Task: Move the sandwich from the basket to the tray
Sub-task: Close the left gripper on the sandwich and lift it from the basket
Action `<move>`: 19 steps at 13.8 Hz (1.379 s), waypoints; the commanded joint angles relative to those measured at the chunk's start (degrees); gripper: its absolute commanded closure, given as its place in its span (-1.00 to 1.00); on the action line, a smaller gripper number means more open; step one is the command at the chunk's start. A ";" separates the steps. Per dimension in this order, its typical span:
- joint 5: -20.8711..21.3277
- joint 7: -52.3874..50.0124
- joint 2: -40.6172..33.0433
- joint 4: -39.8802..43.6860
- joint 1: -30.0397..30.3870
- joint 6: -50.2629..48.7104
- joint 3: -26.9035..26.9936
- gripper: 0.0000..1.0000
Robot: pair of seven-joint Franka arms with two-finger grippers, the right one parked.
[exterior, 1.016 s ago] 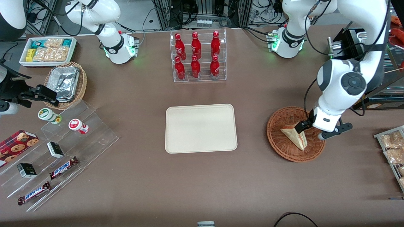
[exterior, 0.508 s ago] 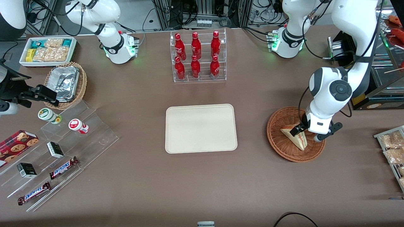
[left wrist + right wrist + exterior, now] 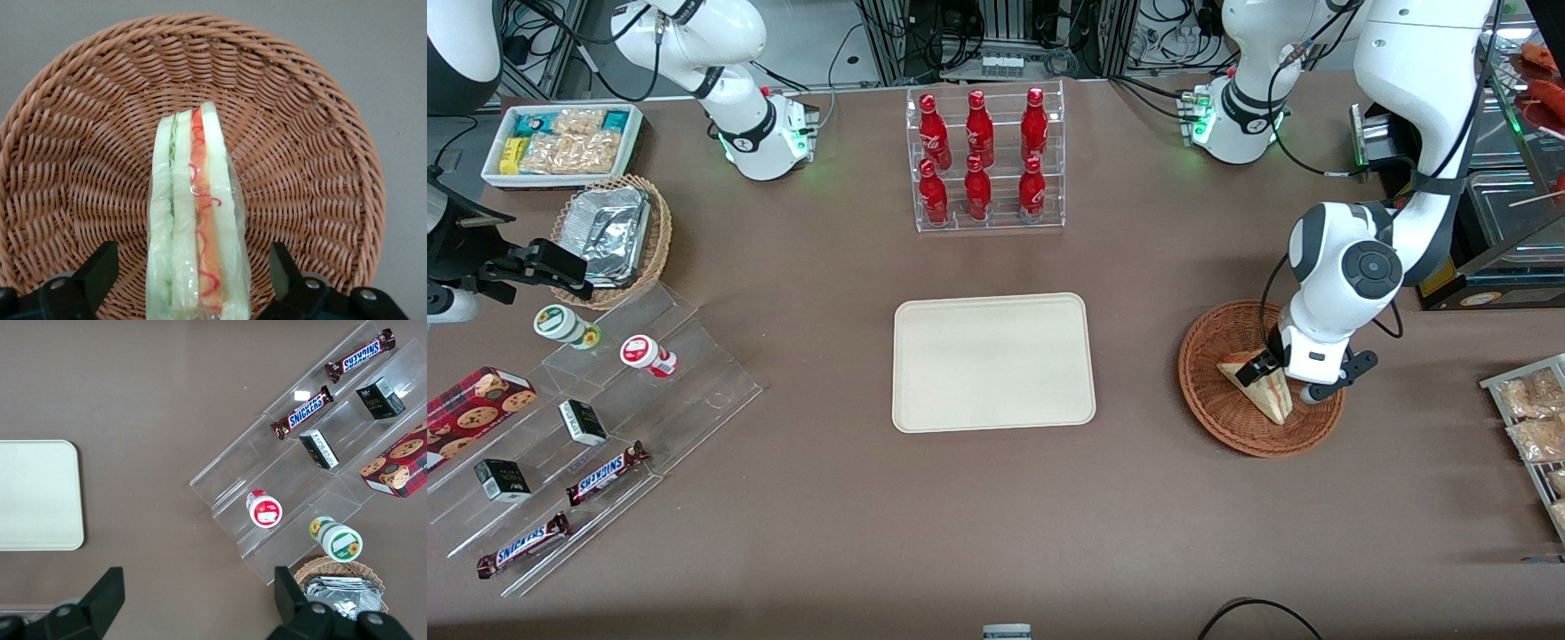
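The sandwich, a clear-wrapped white wedge with red, orange and green layers, stands on edge in the reddish-brown wicker basket toward the working arm's end of the table. My left gripper is over the basket, open, straddling the sandwich. In the left wrist view the sandwich runs between the two black fingers, with a gap of basket weave on each side of it. The cream tray lies bare at the table's middle, beside the basket; its edge also shows in the right wrist view.
A clear rack of red bottles stands farther from the camera than the tray. Toward the parked arm's end are a stepped acrylic shelf with snacks, a tan basket of foil containers and a white snack bin. Packets on a rack lie beside the basket.
The left arm has folded lower and its gripper has come down over the basket, sliding toward the parked arm's end until it straddles the sandwich. The sandwich has not moved.
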 commanded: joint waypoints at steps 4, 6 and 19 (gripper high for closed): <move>0.08 -2.27 -0.11 -0.96 -0.51 1.43 0.17 0.34; 0.08 -2.63 0.24 -0.61 -0.60 1.43 0.17 0.78; 0.70 1.51 -3.81 19.49 -10.24 -30.27 -2.03 0.83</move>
